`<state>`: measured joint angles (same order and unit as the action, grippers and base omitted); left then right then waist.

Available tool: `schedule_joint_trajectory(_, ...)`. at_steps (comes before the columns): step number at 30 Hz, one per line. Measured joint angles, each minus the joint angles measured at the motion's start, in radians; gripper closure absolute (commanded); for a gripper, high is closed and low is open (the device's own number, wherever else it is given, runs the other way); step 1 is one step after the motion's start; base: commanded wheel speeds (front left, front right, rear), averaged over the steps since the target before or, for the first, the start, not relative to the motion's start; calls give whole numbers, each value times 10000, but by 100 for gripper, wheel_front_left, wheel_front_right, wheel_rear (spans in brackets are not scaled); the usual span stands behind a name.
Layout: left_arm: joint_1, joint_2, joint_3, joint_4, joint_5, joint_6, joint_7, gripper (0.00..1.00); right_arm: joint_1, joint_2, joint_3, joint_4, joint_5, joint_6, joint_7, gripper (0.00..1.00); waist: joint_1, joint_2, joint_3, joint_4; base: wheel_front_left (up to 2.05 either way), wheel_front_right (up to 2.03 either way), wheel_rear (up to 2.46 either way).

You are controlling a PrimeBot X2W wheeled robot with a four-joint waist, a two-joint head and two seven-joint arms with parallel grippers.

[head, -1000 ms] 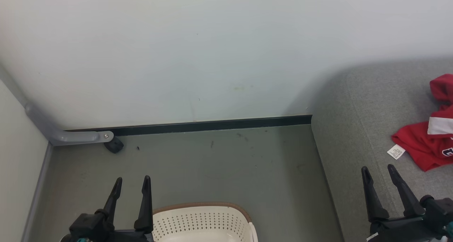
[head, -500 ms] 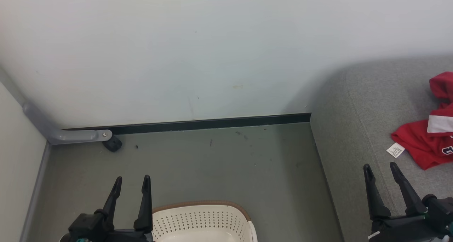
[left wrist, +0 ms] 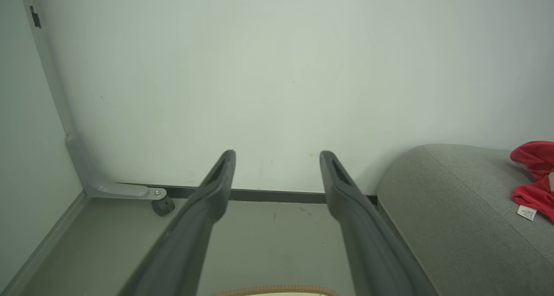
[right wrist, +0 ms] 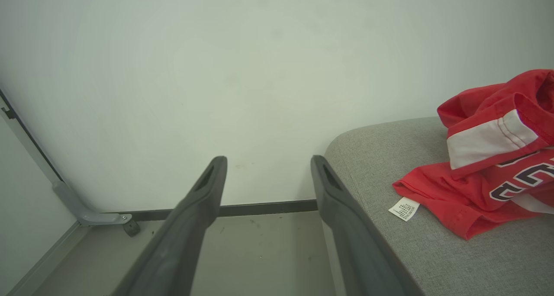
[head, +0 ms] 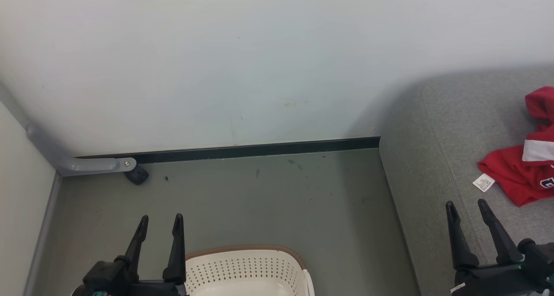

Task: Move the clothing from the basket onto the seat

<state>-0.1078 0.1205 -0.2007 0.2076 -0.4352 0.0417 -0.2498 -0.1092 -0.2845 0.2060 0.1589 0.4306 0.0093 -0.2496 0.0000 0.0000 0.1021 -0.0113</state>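
One basket (head: 246,270), one seat (head: 433,157), one clothing heap (head: 515,175) (red).

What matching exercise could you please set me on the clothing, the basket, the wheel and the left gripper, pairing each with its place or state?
1 clothing
2 basket
3 small black wheel
4 left gripper

A on the floor, at the head view's bottom edge
B open, holding nothing
C on the grey couch
D by the wall, at a grey bracket's end

Pairs: 1-C, 2-A, 3-D, 4-B

Red clothing (right wrist: 484,175) lies on the grey seat (right wrist: 389,157), beside the spread tool (right wrist: 268,159).
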Motion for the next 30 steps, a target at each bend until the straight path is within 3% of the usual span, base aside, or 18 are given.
schedule_joint_trajectory(1,1,-2,12,15,15,-96,0,0,4,17,-31,10,-2,13,0,0,0,0,2,-1,0,0,0)
schedule_joint_trajectory(2,4,-12,13,35,21,-159,0,100,8,38,-50,21,-4,42,2,100,0,0,4,-3,0,0,0)
schedule_joint_trajectory(11,337,-73,52,460,-213,-178,128,100,287,391,-96,449,303,42,174,100,0,0,-15,-2,0,0,0)
schedule_joint_trajectory(30,335,-236,662,541,-2617,-506,909,100,280,798,-779,673,2677,265,922,100,0,0,-241,24,0,0,0)
